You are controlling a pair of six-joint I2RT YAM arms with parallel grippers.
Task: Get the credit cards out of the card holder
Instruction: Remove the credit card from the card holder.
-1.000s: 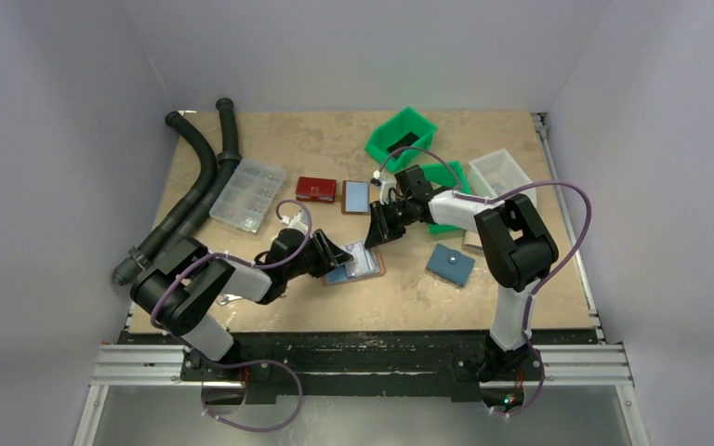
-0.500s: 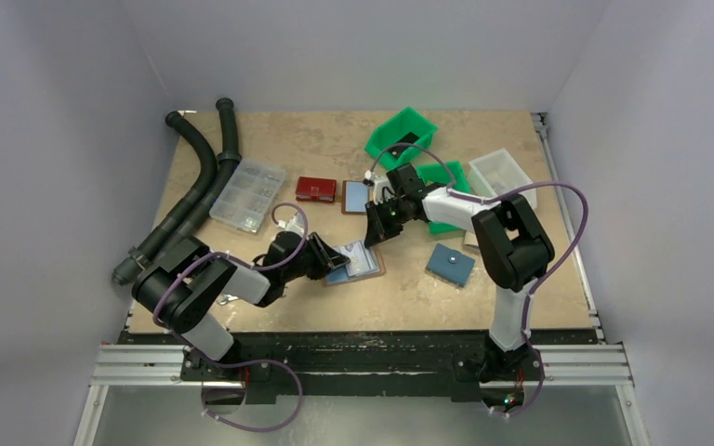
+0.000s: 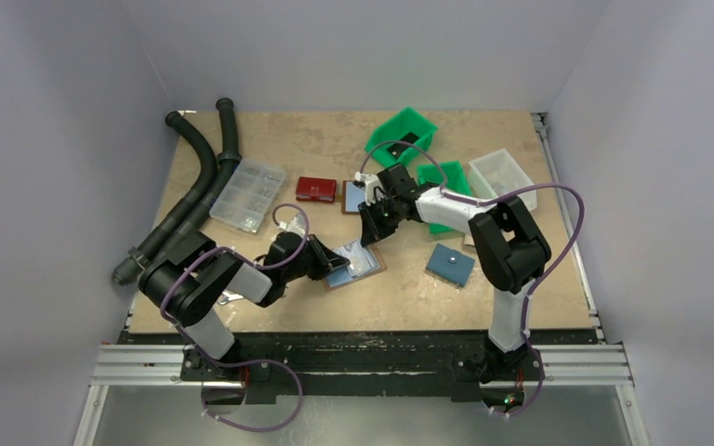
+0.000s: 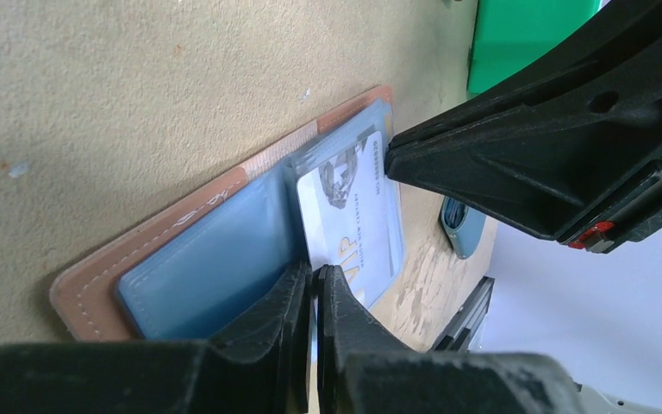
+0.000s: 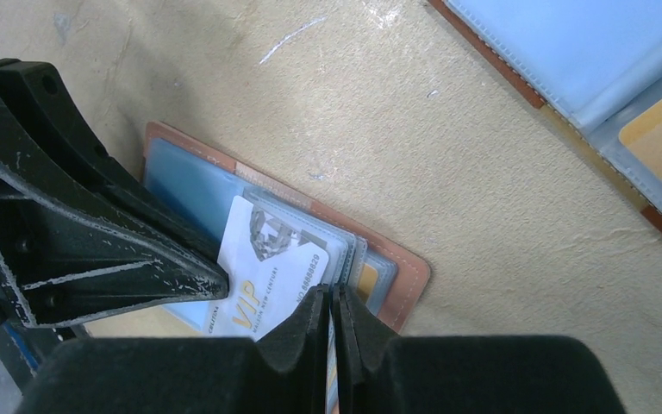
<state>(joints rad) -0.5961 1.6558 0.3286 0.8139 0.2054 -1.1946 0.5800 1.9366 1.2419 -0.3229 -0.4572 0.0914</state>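
A brown card holder [image 3: 366, 267] lies open on the table, blue inside, and also shows in the left wrist view [image 4: 138, 250] and the right wrist view [image 5: 401, 272]. A white card marked VIP [image 4: 353, 216] sticks partway out of its clear sleeves, also seen in the right wrist view [image 5: 267, 267]. My left gripper [image 4: 315, 289] is shut on the card's near edge; in the top view it [image 3: 328, 265] sits at the holder's left side. My right gripper [image 5: 334, 302] is shut on the edge of the sleeve pages, at the holder's far side [image 3: 370, 232].
A second open card holder [image 3: 357, 195] lies behind, with a red wallet [image 3: 316, 189] to its left. A blue snap pouch [image 3: 450, 264] lies to the right. Green bins [image 3: 400, 135], a white bin [image 3: 502, 172], a clear organiser box [image 3: 248, 193] and black hoses [image 3: 195, 186] stand further back.
My right gripper has moved a little left at the holder's far side. My left gripper has stayed at the holder, which has turned a little.
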